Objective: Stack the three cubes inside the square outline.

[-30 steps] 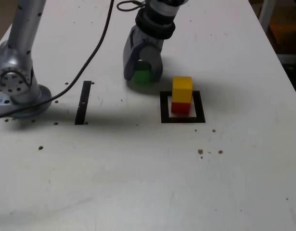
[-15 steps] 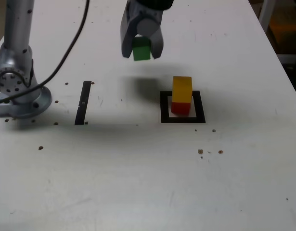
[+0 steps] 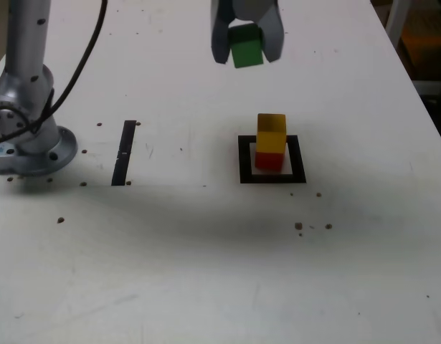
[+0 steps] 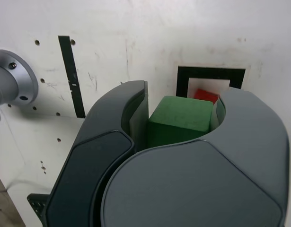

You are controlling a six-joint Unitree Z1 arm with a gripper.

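— Tool (image 3: 247,44) is up high over the tabletop (image 3: 206,272), jaws closed snug on the green cube (image 3: 247,52), one grey finger on each side of it. Nothing slack in that grip from here.

— And the target?

— Yellow cube (image 3: 271,133) sitting on the red cube (image 3: 269,160), both inside the square outline (image 3: 272,177). In the exterior view the stack lies at about five o'clock from the tool, well apart and lower down. That's the relation the next move hangs on, I'd say: carry toward five o'clock, then descend.

— Wrist camera agree?

— Pretty much. The green cube (image 4: 180,120) fills the gap between the fingers, and just past it a corner of red (image 4: 205,95) peeks out inside the black frame (image 4: 210,74). The yellow one isn't clear in that view, possibly hidden behind the finger, so I wouldn't judge alignment from it.

— The black strip (image 3: 124,152)?

— Off at seven o'clock from the tool, near the arm's base (image 3: 30,147). Not in play.
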